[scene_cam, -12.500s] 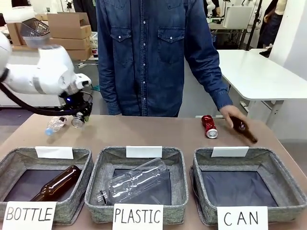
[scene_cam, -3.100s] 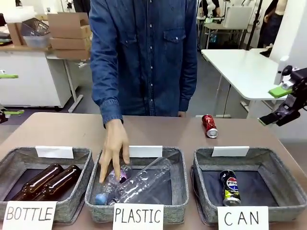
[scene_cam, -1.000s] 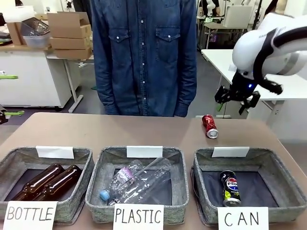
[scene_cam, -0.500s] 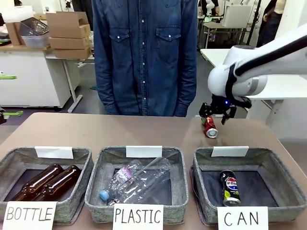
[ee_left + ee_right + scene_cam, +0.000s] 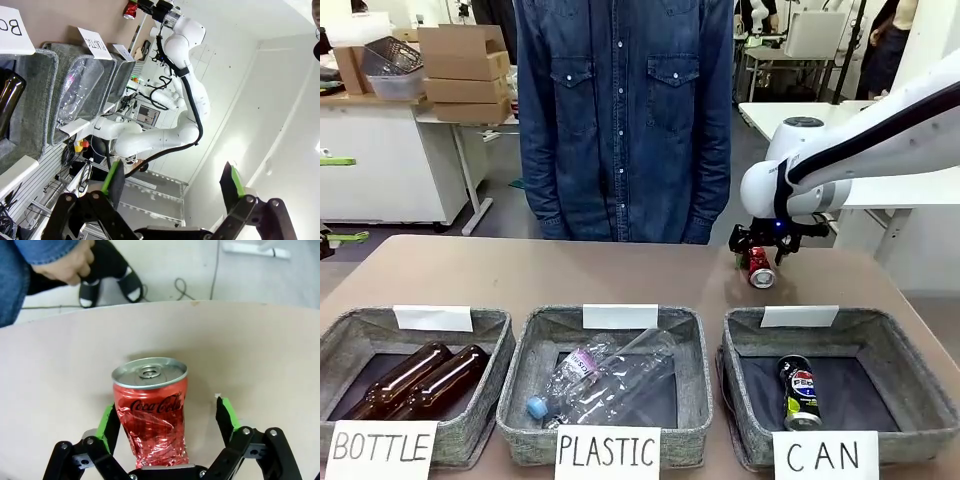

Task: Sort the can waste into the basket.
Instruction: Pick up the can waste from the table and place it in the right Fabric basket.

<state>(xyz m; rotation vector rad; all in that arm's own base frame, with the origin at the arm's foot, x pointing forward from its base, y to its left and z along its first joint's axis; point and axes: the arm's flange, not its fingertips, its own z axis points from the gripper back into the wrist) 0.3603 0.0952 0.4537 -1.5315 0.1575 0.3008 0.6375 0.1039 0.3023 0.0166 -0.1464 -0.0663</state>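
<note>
The red dented can (image 5: 759,269) lies on its side on the table behind the basket marked "CAN" (image 5: 741,331). My right gripper (image 5: 760,251) has come down over it. In the right wrist view the gripper (image 5: 165,421) is open, the red can (image 5: 151,415) lies between its green pads (image 5: 106,422), the left pad close against it and the right one apart. The black Pepsi can (image 5: 800,392) lies inside the CAN basket. My left gripper (image 5: 173,181) is open in the air, holding nothing; far off in its view is the red can (image 5: 131,9).
A person in a denim shirt (image 5: 620,110) stands at the far edge, a hand (image 5: 67,262) hanging beyond the table. The PLASTIC basket (image 5: 610,320) holds clear bottles, and the BOTTLE basket (image 5: 380,325) holds two brown bottles. Bare tabletop lies left of the red can.
My right arm has swung left and down from above the table's far right. Its open fingers now straddle the red can. My left gripper has risen and turned, and each basket holds one more thing.
</note>
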